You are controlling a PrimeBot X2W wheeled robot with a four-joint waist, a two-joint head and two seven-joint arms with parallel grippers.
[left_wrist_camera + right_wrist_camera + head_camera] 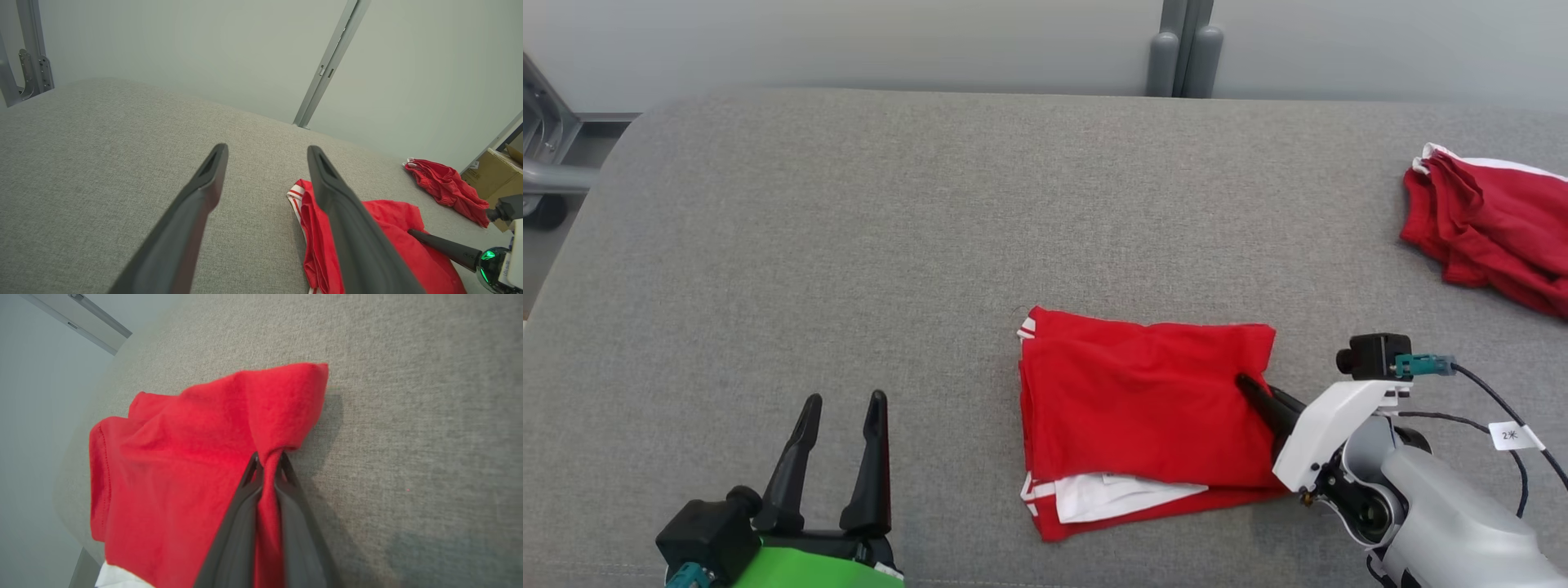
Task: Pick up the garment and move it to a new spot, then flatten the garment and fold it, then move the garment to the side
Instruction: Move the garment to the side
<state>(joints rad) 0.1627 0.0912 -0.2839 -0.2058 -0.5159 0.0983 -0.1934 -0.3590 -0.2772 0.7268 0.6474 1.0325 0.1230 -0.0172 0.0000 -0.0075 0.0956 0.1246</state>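
The right gripper [267, 459] pinches a bunched ridge of the folded red garment [1143, 400], its two dark fingers drawn narrow with cloth squeezed up between them, at the edge of the garment nearest the robot's right arm. Above the fingers sit the white wrist housing and a small black camera [1372, 355], from which a dark cable with a white tag [1511, 435] trails off to the right. The garment lies in a rough rectangle on a grey fabric-covered surface [849, 245], right of centre and toward the near side in the head view. Its top layer is red and lightly wrinkled, and the corner beside the pinch is lifted slightly off the fabric in the right wrist view. A white inner layer [1119, 494] shows from under the red along the near edge, and white-striped trim [1027, 327] marks the garment's left corners. The left gripper [845, 398] sits at the lower left of the head view with its fingers spread wide and nothing between them, well apart from the garment, over bare grey fabric. A second red garment [1494, 229], crumpled and edged in white, lies at the far right of the surface, well apart from the folded one. Behind the surface stand a pale wall and a grey post [1184, 49], with a metal frame [543, 163] at the left; the left wrist view shows a cardboard box [496, 179] past the crumpled heap
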